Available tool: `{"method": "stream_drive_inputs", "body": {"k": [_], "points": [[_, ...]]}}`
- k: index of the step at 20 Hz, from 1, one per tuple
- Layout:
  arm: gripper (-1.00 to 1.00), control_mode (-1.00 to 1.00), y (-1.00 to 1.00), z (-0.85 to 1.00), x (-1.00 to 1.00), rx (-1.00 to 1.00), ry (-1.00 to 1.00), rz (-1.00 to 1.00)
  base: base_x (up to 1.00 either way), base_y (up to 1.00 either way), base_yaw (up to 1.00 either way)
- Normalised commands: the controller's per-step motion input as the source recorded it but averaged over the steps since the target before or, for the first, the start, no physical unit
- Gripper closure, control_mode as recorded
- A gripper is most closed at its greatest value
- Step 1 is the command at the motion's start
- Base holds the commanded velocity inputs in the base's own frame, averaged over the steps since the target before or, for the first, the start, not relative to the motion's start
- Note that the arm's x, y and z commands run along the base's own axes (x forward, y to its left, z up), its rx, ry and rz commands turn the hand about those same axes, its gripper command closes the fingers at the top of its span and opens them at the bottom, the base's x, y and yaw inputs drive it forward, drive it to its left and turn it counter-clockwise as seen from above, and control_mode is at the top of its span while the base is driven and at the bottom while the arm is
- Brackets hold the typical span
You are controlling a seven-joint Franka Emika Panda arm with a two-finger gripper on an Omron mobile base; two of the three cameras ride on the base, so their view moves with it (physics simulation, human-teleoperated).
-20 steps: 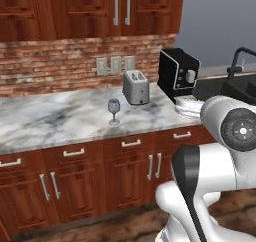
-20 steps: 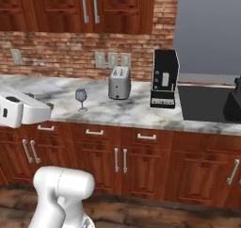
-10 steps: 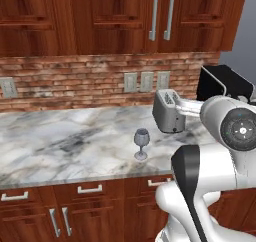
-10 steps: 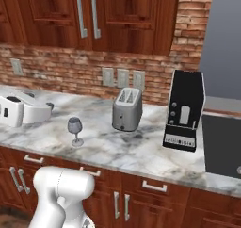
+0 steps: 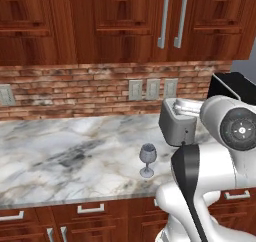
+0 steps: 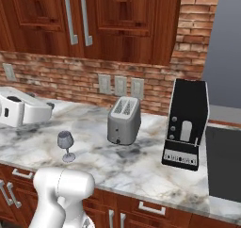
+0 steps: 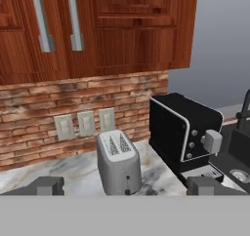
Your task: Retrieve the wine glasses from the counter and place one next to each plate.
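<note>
Observed one wine glass (image 5: 147,159) standing upright on the counter (image 5: 60,156), near its front edge, foot flat on the marble, bowl seemingly empty. Seen again from the right base view (image 6: 66,145), well left of the toaster (image 6: 124,121) and somewhat nearer the counter's front edge. Noted the toaster as grey, two-slot, standing toward the brick wall (image 6: 155,88), below three wall outlets (image 6: 121,86). Logged a black coffee machine (image 6: 186,123) to the right of the toaster, apart from it, with a dark cooktop (image 6: 224,168) further right. Recorded the robot's own white hand (image 6: 21,111) at the far left in the right base view, apart from the glass. Noted wood cabinets (image 5: 125,21) with silver handles above the wall and drawers (image 6: 150,208) below the worktop. Gripper (image 7: 128,186) seen in the hand view with fingertips (image 7: 46,186) spread wide to either side, nothing between them; toaster in line ahead, coffee machine to its right. No contact seen between gripper and glass.
</note>
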Motion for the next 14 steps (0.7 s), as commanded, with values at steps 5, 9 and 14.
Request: {"method": "stream_drive_inputs", "body": {"k": [5, 9, 14], "points": [[-1.00, -1.00, 0.00, -0.01, 0.05, 0.01, 0.00, 0.01, 0.36, 0.00, 0.04], [-1.00, -1.00, -0.02, 0.00, 0.00, 0.04, 0.00, 0.17, 0.00, 0.00, 0.00], [-1.00, -1.00, -0.21, -0.03, 0.00, 0.01, 0.00, 0.36, 0.00, 0.00, 0.00]]}}
